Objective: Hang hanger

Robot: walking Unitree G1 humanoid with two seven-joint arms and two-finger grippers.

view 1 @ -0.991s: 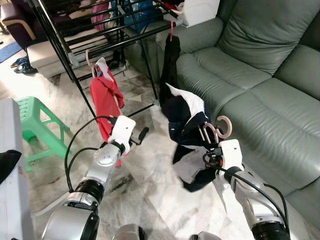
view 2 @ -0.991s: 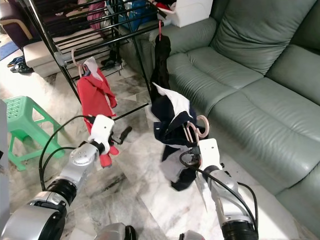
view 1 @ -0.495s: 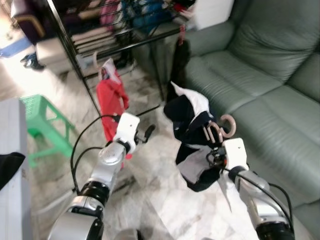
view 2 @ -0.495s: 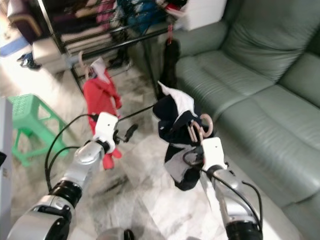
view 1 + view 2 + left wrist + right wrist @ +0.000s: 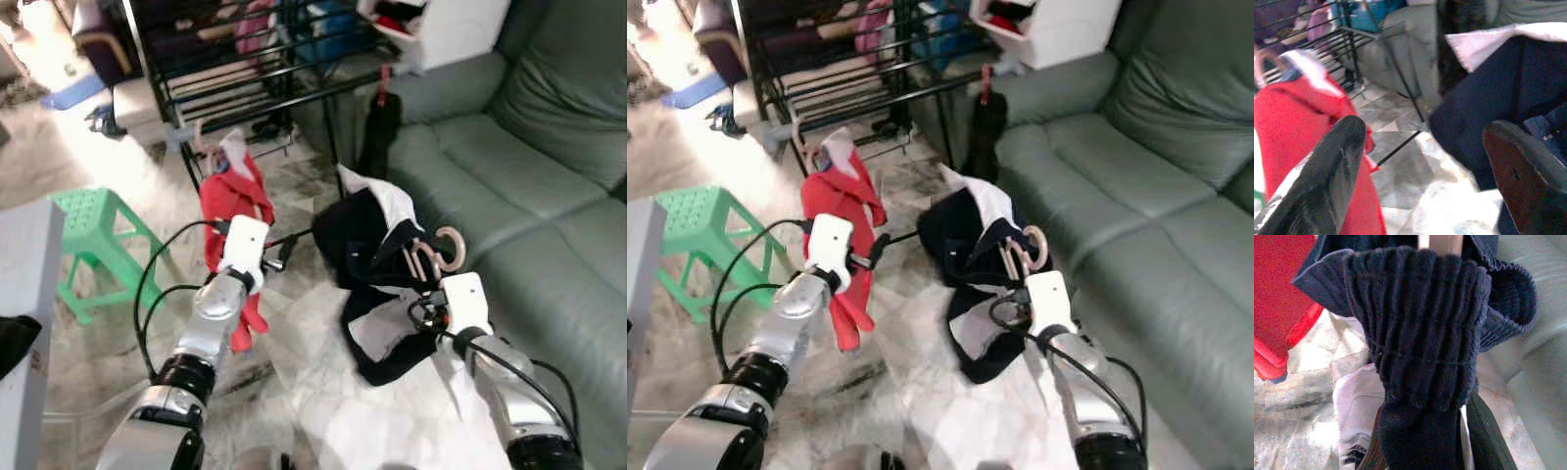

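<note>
Pale pink hanger hooks (image 5: 438,253) stick up from the bundle we carry, and they are not yet on any rail, so by our reckoning the hanging itself is still to do. The hooks rise out of a clump of dark navy and white clothes (image 5: 377,257) that droops toward the marble floor (image 5: 294,392), a little to the 4 o'clock side of centre in our head view. Our right gripper (image 5: 431,305) sits just under those hooks at about 5 o'clock, clamped into the bundle; in its wrist view the ribbed navy knit (image 5: 1420,318) lies pressed between the two black fingers (image 5: 1488,440), with a pale hanger stem showing above the cloth. Our left gripper (image 5: 277,257) is held out at about 8 o'clock with its fingers (image 5: 1327,171) spread wide and nothing between them, pointing toward a red garment (image 5: 235,196) that already hangs on its own hanger from the black drying rack (image 5: 245,88) at 11 o'clock. A black garment (image 5: 380,132) also hangs from the rack's near rail at 1 o'clock. What remains, we judge, is to lift the bundle up to a rail and catch a hook over it. The grey-green sofa (image 5: 529,196) lies off at 3 o'clock and a green plastic stool (image 5: 83,235) at 9 o'clock.
</note>
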